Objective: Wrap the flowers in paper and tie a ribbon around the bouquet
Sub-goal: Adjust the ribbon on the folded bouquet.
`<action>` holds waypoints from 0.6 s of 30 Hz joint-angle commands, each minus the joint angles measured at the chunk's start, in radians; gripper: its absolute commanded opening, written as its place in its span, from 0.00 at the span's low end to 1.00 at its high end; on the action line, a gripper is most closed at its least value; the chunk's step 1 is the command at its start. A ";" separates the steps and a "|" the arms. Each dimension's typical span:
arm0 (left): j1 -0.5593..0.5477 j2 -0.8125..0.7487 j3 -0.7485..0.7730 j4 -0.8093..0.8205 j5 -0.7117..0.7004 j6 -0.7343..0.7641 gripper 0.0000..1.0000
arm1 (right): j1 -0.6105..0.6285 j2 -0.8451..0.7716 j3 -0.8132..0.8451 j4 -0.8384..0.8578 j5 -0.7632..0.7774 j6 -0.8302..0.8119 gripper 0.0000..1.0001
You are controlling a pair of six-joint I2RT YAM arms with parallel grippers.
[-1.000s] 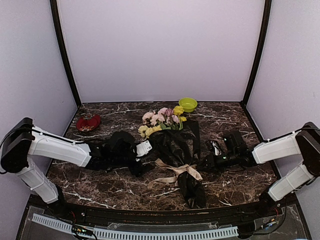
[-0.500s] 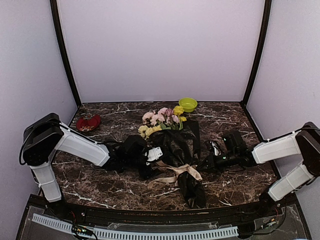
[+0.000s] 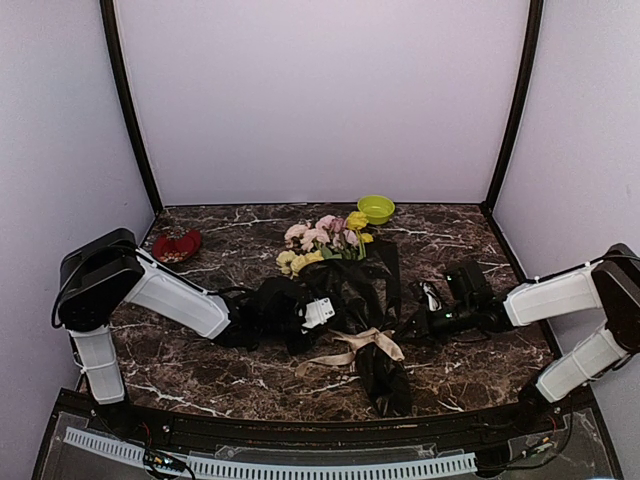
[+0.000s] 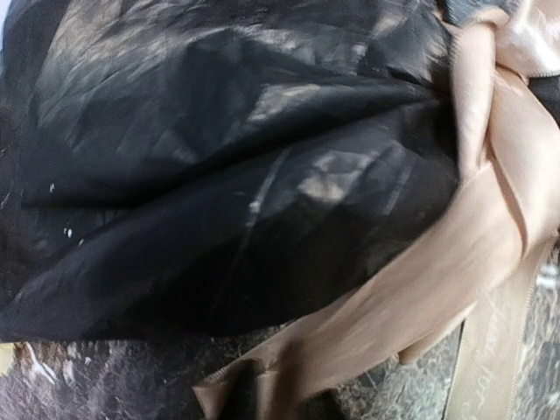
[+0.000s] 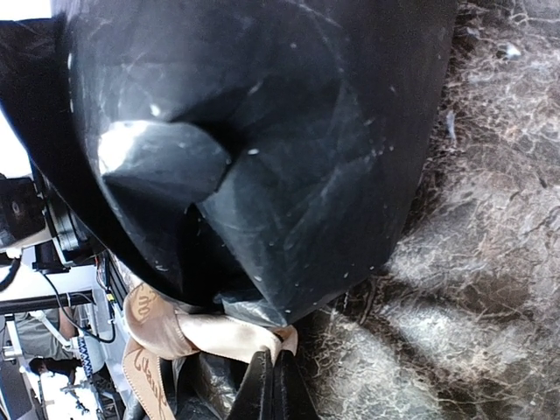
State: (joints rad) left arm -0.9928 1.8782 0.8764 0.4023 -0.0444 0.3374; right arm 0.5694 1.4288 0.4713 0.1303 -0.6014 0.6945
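The bouquet lies mid-table with the pink and yellow flowers (image 3: 322, 240) pointing toward the back, wrapped in black crinkly paper (image 3: 350, 290). A beige ribbon (image 3: 358, 345) is tied around its narrow lower part. My left gripper (image 3: 312, 318) sits against the bouquet's left side. In the left wrist view the ribbon (image 4: 437, 262) runs down to my left gripper (image 4: 280, 398), its loose end lying between the dark fingertips. My right gripper (image 3: 408, 326) is at the bouquet's right side. In the right wrist view my right gripper (image 5: 272, 354) is shut on a ribbon (image 5: 219, 337) end under the paper (image 5: 262, 131).
A green bowl (image 3: 376, 209) stands at the back of the table, behind the flowers. A red object (image 3: 177, 246) lies at the back left. The dark marbled tabletop (image 3: 200, 370) runs to a railed front edge.
My left arm has reached right to the bouquet's ribbon and its jaws have narrowed around the ribbon end. My right gripper has closed fully on the other ribbon end.
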 commanded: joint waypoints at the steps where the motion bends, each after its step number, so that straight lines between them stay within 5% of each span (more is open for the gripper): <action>1: -0.004 -0.023 0.001 0.003 -0.032 0.007 0.00 | 0.009 -0.037 0.018 -0.018 0.044 -0.021 0.00; 18: -0.004 -0.101 -0.122 0.028 -0.107 -0.095 0.00 | -0.015 -0.141 -0.028 -0.155 0.170 -0.068 0.00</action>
State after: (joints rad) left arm -0.9932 1.8187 0.7769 0.4294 -0.1200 0.2836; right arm 0.5652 1.3197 0.4656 0.0139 -0.4774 0.6483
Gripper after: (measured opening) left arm 0.006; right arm 0.004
